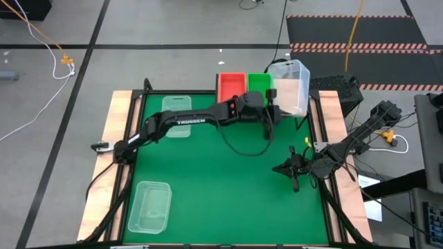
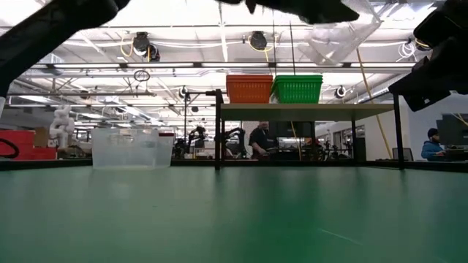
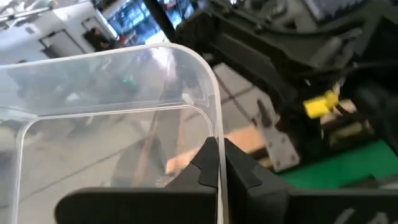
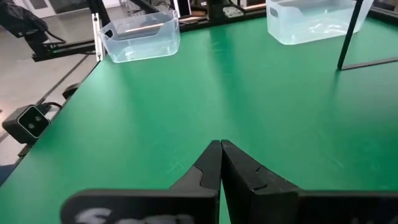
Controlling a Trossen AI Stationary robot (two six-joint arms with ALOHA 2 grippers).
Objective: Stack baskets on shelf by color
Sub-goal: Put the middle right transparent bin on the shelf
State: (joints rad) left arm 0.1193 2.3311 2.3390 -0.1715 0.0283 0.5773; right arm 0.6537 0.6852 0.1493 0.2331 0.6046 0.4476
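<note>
The shelf (image 2: 307, 108) stands at the table's far edge. On its plank sit an orange-red basket (image 1: 231, 87) and a green basket (image 1: 259, 82), side by side; the low view shows them as orange-red basket (image 2: 249, 88) and green basket (image 2: 297, 88). My left gripper (image 1: 274, 94) reaches over the shelf's right part, shut on a clear basket (image 1: 291, 86) that is tilted in the air. Two more clear baskets rest bottom-down on the mat: one (image 1: 177, 115) at the far left, one (image 1: 150, 205) at the near left. My right gripper (image 1: 293, 170) is shut, low over the mat at the right. My left gripper pinches the clear basket's side wall just below the rim (image 3: 216, 127), near a rounded corner, one finger (image 3: 207, 163) on each face of the wall. The basket is lifted clear and tilted above the shelf's right end, next to the green basket.
The green mat (image 4: 205, 99) lies open between both arms. A thin dark shelf leg (image 4: 352, 31) stands ahead of my right gripper. Wooden table borders run along the left and right sides. People and other equipment show in the room behind the table.
</note>
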